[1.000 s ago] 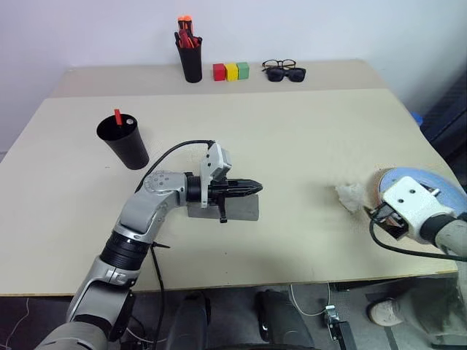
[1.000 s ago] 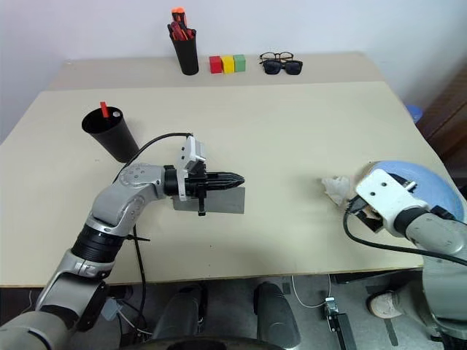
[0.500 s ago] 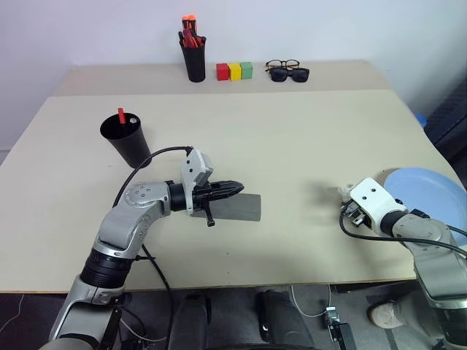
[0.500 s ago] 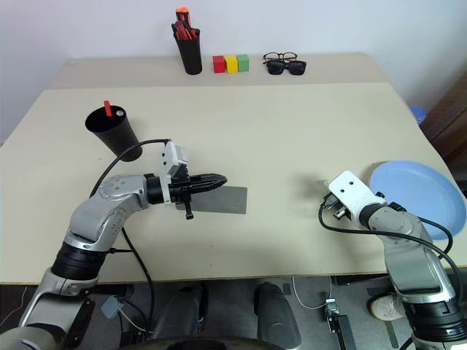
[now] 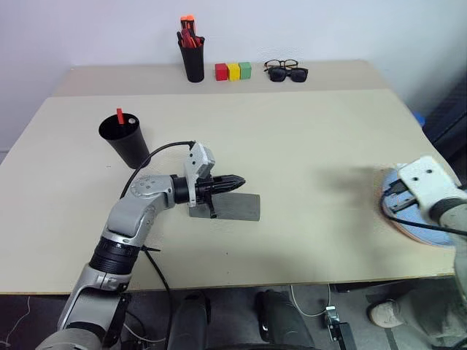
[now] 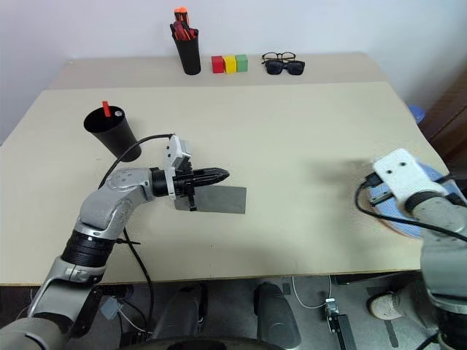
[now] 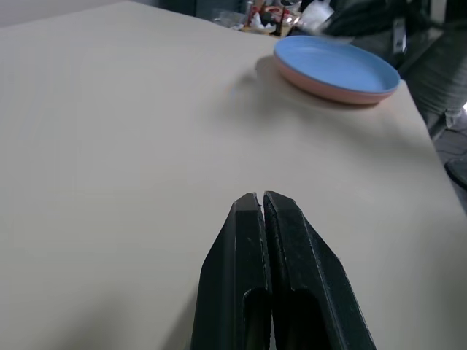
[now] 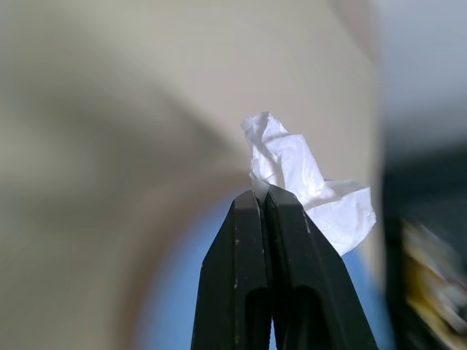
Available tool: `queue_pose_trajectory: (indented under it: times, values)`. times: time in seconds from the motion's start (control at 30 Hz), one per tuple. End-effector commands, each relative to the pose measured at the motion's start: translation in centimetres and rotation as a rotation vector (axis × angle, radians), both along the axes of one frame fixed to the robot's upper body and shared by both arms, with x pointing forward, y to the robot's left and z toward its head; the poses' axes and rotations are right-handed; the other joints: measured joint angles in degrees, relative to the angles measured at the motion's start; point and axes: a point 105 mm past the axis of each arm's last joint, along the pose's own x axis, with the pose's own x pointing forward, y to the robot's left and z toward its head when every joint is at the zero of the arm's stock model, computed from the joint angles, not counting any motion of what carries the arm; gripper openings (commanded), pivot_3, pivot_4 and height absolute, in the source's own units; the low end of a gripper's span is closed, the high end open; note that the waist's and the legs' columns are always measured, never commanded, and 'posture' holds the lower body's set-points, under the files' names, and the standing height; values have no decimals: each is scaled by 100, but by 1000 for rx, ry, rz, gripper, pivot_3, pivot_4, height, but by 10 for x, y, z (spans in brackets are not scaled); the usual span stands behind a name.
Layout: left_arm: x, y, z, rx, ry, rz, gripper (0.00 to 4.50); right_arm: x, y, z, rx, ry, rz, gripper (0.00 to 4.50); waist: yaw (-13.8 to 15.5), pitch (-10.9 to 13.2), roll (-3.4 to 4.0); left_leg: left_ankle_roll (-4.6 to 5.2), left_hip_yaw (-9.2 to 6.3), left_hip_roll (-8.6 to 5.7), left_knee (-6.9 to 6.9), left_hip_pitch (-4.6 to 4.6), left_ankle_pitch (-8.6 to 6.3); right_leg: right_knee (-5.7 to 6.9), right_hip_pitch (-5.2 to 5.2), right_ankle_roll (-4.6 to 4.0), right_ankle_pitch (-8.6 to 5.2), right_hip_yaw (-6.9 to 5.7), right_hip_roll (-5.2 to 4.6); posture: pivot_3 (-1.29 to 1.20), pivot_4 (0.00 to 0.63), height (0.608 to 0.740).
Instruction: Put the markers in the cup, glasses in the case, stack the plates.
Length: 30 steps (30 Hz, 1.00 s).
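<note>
Writing: no legible brand, label or text on any item.
Left gripper [image 5: 239, 181]: fingers pressed together, holding nothing; it hovers over the grey oblong hard spectacle case [image 5: 233, 208], which lies closed near the table's middle, left of centre.
Right gripper [image 8: 264, 195]: fingers clamped on a crumpled white tissue [image 8: 306, 189], at the right edge over the plates.
Plates: light blue round plate [image 7: 332, 63] sits stacked on the salmon pink round plate [image 7: 328, 91], near the right edge of the beige table [image 5: 292, 146].
Cup: wide black tapering plastic tumbler [image 5: 124, 141] stands left of the case; a red-tipped marker [image 5: 119, 116] sticks up inside it.
Far edge: black straight-sided pen holder [image 5: 193, 62] with red and orange pens; red, yellow and green blocks [image 5: 233, 71]; clear-lensed spectacles [image 5: 280, 64] behind black sunglasses [image 5: 286, 74].
View differences: the right wrist view shows the tissue in the grip; in the head views the wrist housing covers it. The left wrist view shows the plate stack edge-on, with both colours distinct.
</note>
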Motion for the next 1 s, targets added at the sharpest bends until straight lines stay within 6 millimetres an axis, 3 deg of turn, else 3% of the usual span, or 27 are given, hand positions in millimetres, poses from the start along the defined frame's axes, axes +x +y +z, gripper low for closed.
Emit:
queue_pose_trajectory:
  times: [0.03,0.17,0.27,0.37,0.53,0.63,0.9,1.0]
  values:
    - [2,-4,11,-8,-66,-10,47,-3,-15,7,-43,-18,-62,1367,-11,0,1,0,1,0,0,0,0,0,0,0,0,1,0,0,150,740]
    - [5,9,13,-13,-86,60,47,12,-2,8,-73,-35,2,3375,-58,-1,4,1,2,1,-1,4,0,3,0,1,1,3,1,0,150,740]
    - [5,20,14,-14,-92,115,47,22,7,7,-62,-43,63,3375,-41,-1,5,1,1,1,-2,5,-1,4,0,2,1,2,2,0,150,740]
    - [4,45,13,-12,-98,229,47,42,35,12,53,-111,200,3375,-73,0,5,1,3,1,-2,4,-1,2,-1,3,2,4,1,0,150,740]
    - [-7,122,10,32,-148,597,47,65,108,20,405,-184,562,3375,-182,3,4,2,-1,6,-11,8,-1,8,0,2,2,3,3,0,150,740]
    - [-17,156,0,122,-172,786,47,71,127,20,511,-179,667,3375,-154,4,5,5,0,4,-8,7,-3,6,1,3,2,1,-2,0,150,740]
    - [-40,188,-6,150,-188,987,47,91,148,6,540,-102,767,3375,-24,4,3,4,3,2,-4,5,-3,-6,7,-8,-3,0,-6,0,150,740]
    - [-42,190,-7,157,-192,1001,47,95,153,6,538,-95,794,3375,-29,5,4,4,3,2,-6,6,-3,-4,6,-5,-1,0,-5,0,150,740]
